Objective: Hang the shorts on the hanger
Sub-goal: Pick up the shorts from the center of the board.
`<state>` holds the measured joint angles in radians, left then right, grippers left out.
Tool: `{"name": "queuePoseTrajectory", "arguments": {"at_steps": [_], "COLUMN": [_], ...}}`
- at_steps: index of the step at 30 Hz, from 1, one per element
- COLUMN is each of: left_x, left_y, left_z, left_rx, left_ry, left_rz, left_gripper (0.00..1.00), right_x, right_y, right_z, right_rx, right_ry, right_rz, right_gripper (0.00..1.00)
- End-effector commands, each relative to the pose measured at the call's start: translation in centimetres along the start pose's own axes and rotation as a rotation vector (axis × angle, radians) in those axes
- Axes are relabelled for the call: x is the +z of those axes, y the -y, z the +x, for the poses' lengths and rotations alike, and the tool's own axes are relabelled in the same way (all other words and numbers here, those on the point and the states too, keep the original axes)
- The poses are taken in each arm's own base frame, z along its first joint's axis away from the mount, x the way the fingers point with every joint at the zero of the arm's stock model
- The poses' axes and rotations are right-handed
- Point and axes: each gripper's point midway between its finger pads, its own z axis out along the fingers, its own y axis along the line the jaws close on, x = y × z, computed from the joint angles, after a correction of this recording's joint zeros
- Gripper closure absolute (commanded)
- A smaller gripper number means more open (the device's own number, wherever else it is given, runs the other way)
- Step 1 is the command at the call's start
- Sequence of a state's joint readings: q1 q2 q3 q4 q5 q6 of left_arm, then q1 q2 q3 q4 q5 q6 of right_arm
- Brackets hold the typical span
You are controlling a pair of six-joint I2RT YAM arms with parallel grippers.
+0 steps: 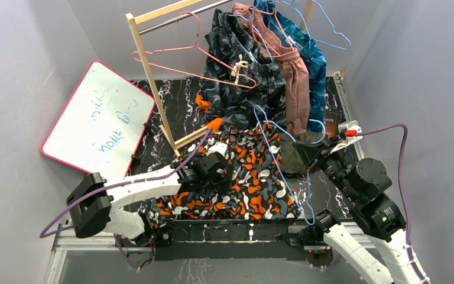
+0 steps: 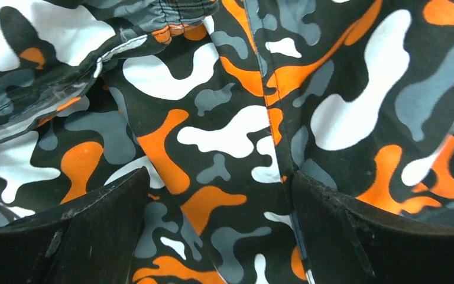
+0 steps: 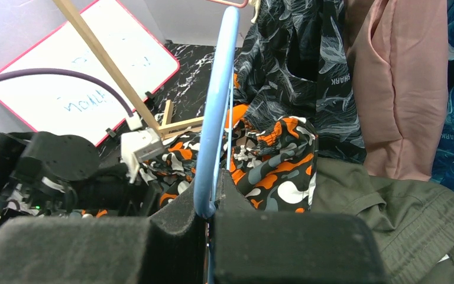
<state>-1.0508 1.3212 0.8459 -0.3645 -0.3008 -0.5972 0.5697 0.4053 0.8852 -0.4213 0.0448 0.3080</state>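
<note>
The camouflage shorts [image 1: 248, 177] lie spread flat on the dark marble table, between the two arms. My left gripper [image 1: 214, 161] is down over their left part. In the left wrist view its jaws stand wide apart [image 2: 221, 198] with the shorts' fabric [image 2: 224, 130] lying between and below the fingers [image 2: 94, 231]. My right gripper [image 1: 308, 155] is shut on the light-blue wire hanger [image 1: 279, 167], which is held slanted in the air above the right side of the shorts. In the right wrist view the gripper [image 3: 224, 207] pinches the hanger wire [image 3: 216, 118], with the shorts [image 3: 278, 165] bunched just behind it.
Olive-green shorts [image 1: 298, 155] lie under my right gripper and also show in the right wrist view [image 3: 402, 219]. A wooden rack [image 1: 148, 65] at the back holds pink hangers [image 1: 177, 56], dark navy shorts [image 1: 242, 65], a pink garment [image 1: 295, 83] and a blue one [image 1: 316, 59]. A whiteboard [image 1: 97, 118] leans at left.
</note>
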Motion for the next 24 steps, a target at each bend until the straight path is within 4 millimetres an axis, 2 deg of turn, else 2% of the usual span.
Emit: {"name": "queuePoseTrajectory", "arguments": {"at_steps": [1,3,6,11,12,17,19,21,23,24], "left_x": [0.6,0.9,0.8,-1.3,-1.4,-1.5,-1.6,-2.0,-2.9,-3.5], "left_y": [0.6,0.4,1.0,6.2,6.7,9.1,9.0,7.7,6.2,5.3], "left_z": [-0.9,0.0,1.2,2.3,2.5,4.0,4.0,3.1,1.8,1.2], "left_rx": [0.002,0.005,0.023,0.14,0.15,0.233,0.239,0.193,0.151,0.132], "left_ry": [0.034,0.013,-0.015,0.042,0.039,-0.018,-0.009,0.038,0.107,0.136], "left_rz": [-0.019,-0.023,0.032,0.297,0.32,0.397,0.37,0.314,0.256,0.224], "left_gripper": [0.13,0.21,0.5,0.98,1.0,1.0,0.98,0.61,0.32,0.22], "right_x": [-0.9,-1.1,-1.2,-1.2,-1.2,-1.3,-1.3,-1.5,-1.7,-1.7], "right_y": [-0.9,-0.9,-0.8,-0.9,-1.0,-1.0,-1.0,-1.0,-1.0,-0.9], "right_z": [-2.5,-2.6,-2.5,-2.3,-2.4,-2.4,-2.3,-2.5,-2.6,-2.7], "right_rx": [-0.023,-0.029,-0.033,-0.03,-0.027,-0.02,-0.018,-0.019,-0.022,-0.024], "right_ry": [0.065,0.063,0.063,0.069,0.07,0.074,0.074,0.077,0.083,0.085], "right_rz": [-0.029,-0.027,-0.027,-0.034,-0.038,-0.042,-0.041,-0.039,-0.037,-0.034], "right_gripper": [1.0,1.0,1.0,1.0,1.0,1.0,1.0,1.0,1.0,1.0]}}
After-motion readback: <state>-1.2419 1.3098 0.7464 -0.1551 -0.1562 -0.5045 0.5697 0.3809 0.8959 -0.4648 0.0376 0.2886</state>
